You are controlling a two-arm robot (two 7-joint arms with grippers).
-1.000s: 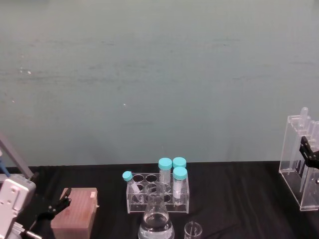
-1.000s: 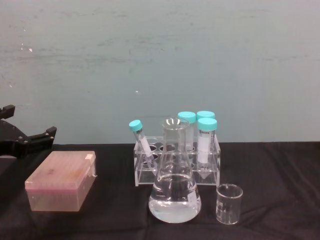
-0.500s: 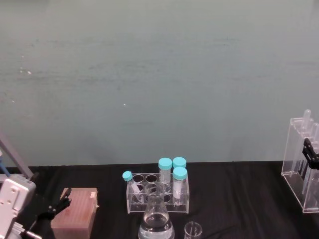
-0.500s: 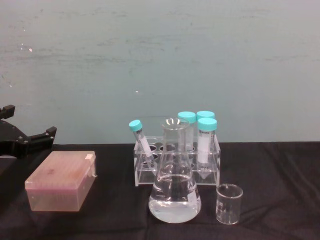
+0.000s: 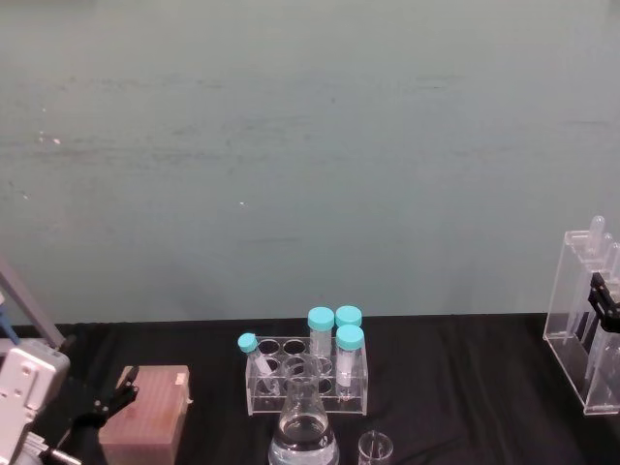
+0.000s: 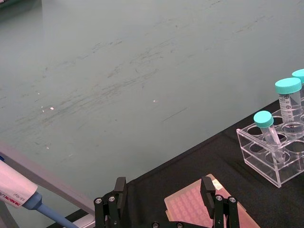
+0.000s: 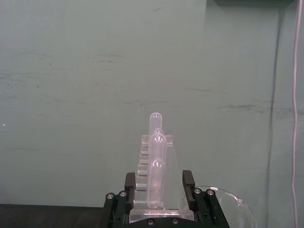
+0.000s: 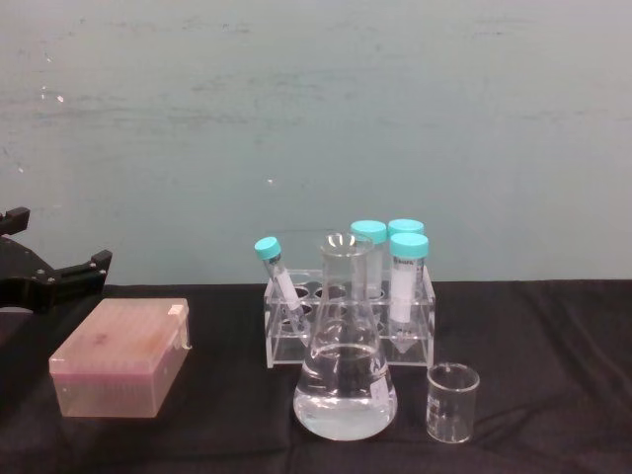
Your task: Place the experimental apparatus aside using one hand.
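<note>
Tall clear plastic stand (image 7: 145, 187) first: see-through walls, stepped slots, four long round-topped tubes (image 7: 156, 164) upright in a row. It's right between my right gripper (image 7: 159, 184) fingers. One black finger (image 7: 129, 184) is pressed on one side wall and the other finger on the opposite wall, well above the base, so I'm clamped on it.

From the head camera that stand (image 5: 578, 329) sits at the far right edge over the black table cloth (image 5: 465, 368), with my right gripper (image 5: 605, 302) on its right-hand side. I can't tell whether its base touches the cloth.

Well apart from it, at centre front, are the large conical glass flask (image 8: 346, 370), part-filled with clear liquid, and the small glass beaker (image 8: 453, 400) just to its right. Just behind the flask is a clear acrylic rack (image 8: 346, 326) of turquoise-capped tubes.

Over on the left, my left gripper (image 6: 163, 190) has its fingers spread wide and empty, above and behind the pink plastic box (image 8: 123, 355).
</note>
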